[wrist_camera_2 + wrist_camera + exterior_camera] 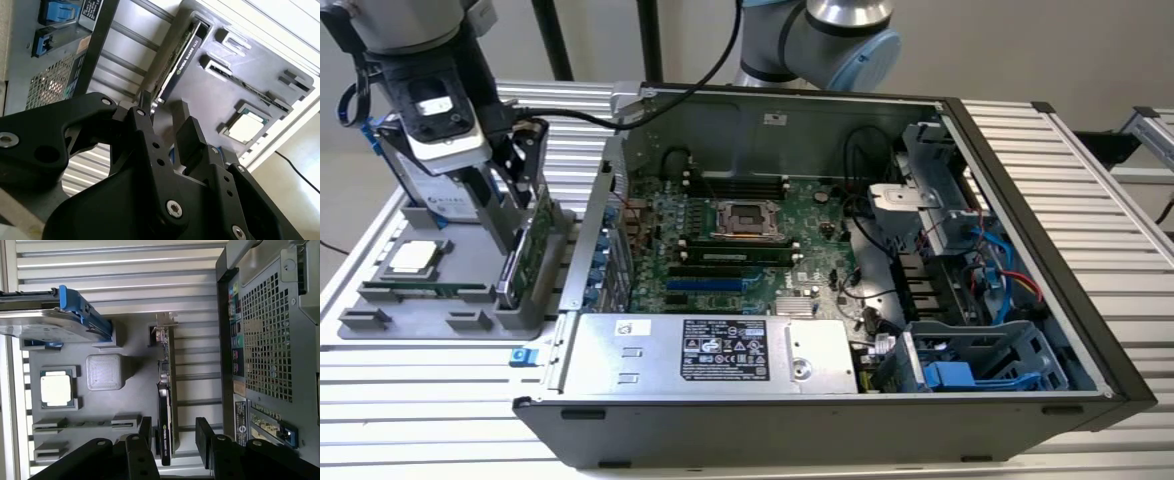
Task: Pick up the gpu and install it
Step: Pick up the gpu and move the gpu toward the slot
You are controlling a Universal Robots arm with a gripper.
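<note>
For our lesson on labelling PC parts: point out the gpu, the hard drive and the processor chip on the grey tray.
gpu (163, 435): first wrist view, on its black cooler.
hard drive (45, 326): first wrist view, on its silver face.
processor chip (56, 390): first wrist view, on its metal lid.

Green-and-black gpu (166, 400), grey tray (131, 405), blue-framed silver drive (45, 322), ribbed silver table (125, 270)

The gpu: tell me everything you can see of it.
The gpu is a thin green circuit card with a black cooler block on one face and a silver metal bracket at one end. It stands on edge in a slot of the grey holder, beside the open computer case. The open pincer straddles the end away from the bracket, not yet closed on it.
</note>
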